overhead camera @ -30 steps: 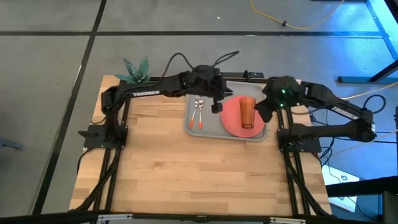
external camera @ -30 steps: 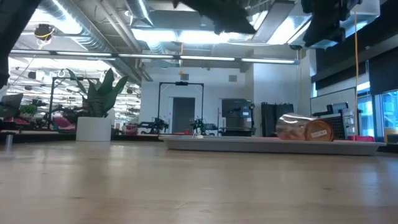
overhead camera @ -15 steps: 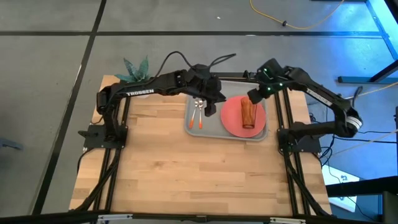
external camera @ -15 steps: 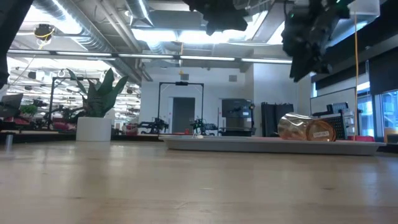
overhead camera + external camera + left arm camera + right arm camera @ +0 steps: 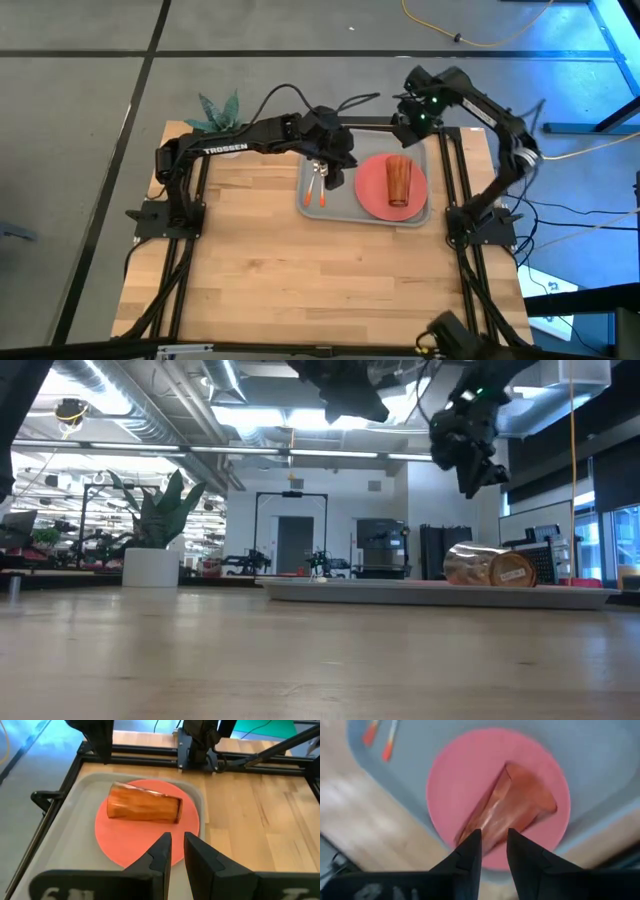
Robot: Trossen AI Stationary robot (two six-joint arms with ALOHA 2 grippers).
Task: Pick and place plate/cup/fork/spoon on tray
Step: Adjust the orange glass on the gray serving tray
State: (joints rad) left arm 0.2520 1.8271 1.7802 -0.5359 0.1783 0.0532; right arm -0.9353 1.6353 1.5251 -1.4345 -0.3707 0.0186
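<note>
The grey tray (image 5: pixel 340 207) sits at the table's far middle. The pink plate (image 5: pixel 375 197) lies in its right half. The amber cup (image 5: pixel 399 180) lies on its side on the plate. The fork and spoon (image 5: pixel 317 186) lie side by side in the tray's left part; which is which I cannot tell. My left gripper (image 5: pixel 175 845) hovers over the tray between cutlery and plate, a narrow gap between its fingers. My right gripper (image 5: pixel 405 128) hangs above the tray's far right edge, pointing steeply down at the cup (image 5: pixel 510 805), open and holding nothing.
A white pot with a green plant (image 5: pixel 220 110) stands at the table's far left corner. Bare wood stretches from the tray (image 5: pixel 400 592) to the near edge. Black frame rails run along both sides of the table.
My right gripper has swung from beside the plate's right side toward the table's far edge, sinking a little and rolling as it went. My left gripper has edged toward the table's left and tipped. The cup, plate, fork and spoon have stayed where they were.
</note>
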